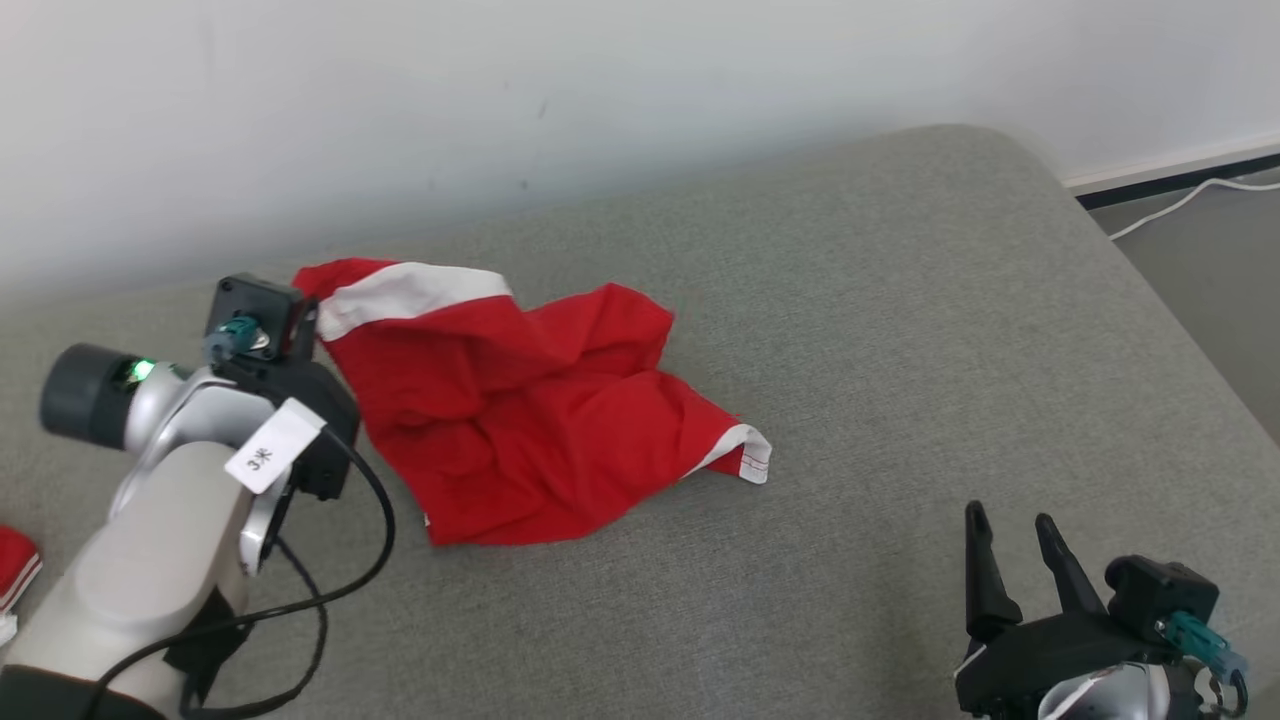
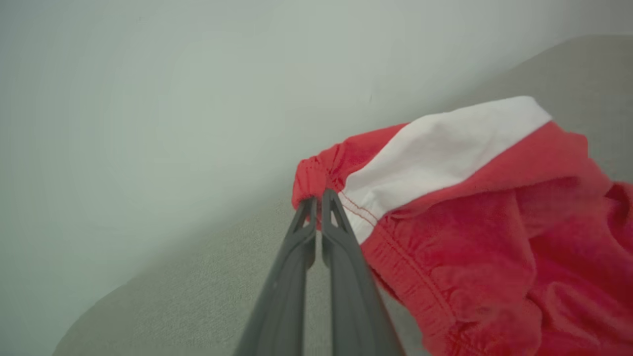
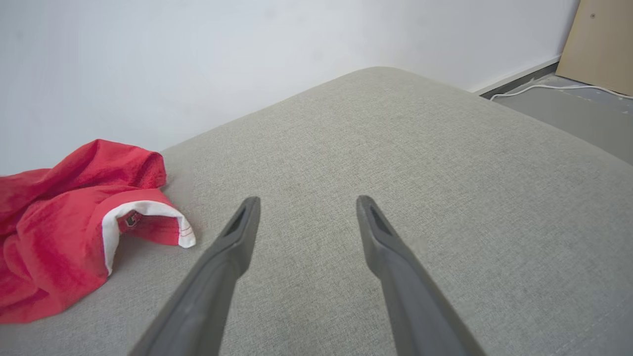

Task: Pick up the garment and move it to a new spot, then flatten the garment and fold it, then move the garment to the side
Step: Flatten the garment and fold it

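The left claw is pinched together on the red top edge of the garment, just beside the white band. The rest of the garment is left in a crumpled heap on the grey cushion, near the wall. The right claw is held wide apart over the cushion, to the right of the garment and not touching it.
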